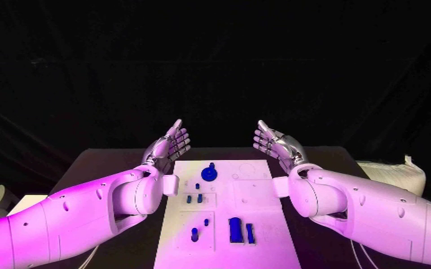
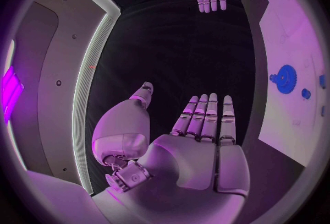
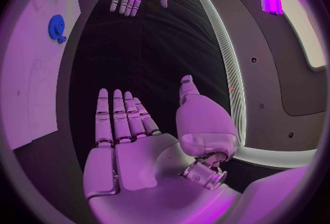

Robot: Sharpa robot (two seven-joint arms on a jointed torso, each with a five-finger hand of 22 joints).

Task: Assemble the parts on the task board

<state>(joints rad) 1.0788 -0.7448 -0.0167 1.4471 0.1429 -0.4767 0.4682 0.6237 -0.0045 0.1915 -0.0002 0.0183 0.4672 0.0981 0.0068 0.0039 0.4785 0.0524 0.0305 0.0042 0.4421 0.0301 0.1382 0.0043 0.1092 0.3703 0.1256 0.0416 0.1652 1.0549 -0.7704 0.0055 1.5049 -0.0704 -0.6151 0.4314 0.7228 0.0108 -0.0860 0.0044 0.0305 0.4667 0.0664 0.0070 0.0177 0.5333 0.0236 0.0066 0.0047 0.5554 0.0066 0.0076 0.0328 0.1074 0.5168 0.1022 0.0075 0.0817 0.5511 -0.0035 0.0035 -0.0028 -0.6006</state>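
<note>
Board (image 1: 256, 202): white plate, centre of the black table (image 1: 108, 160), long axis running 12 to 6 from the robot.

Parts on it, head view:
- 1 gear (image 1: 209, 173), blue, round, toward 12, left of the board's midline. Also visible from both wrist views.
- 3 small pegs (image 1: 194, 198) just past the gear toward 6: one alone, two side by side below it.
- 2 small pieces (image 1: 195, 233) near the 6 end, at about 7 from board centre; too small to tell the shape.
- 2 blocks (image 1: 235, 229), upright blue bars side by side at the 6 end, the left one wider, the right one (image 1: 250, 233) thin.
Total 8 blue parts that I can count. Faint outlines are on the board at 1 from centre, near the gear; unclear what they are.

Left hand (image 1: 169, 144) hovers at 11 of the board, off its left edge, palm facing inward, fingers straight and close together, thumb out to the side, holding nothing. Right hand (image 1: 274, 143) mirrors it at 1, fingers likewise straight, empty. Hands are well apart, with the board's far end between them.

Surroundings: black backdrop behind the table. A white bag-like object (image 1: 395, 172) sits at 3, off the table's right edge.

Neither hand covers any part.
</note>
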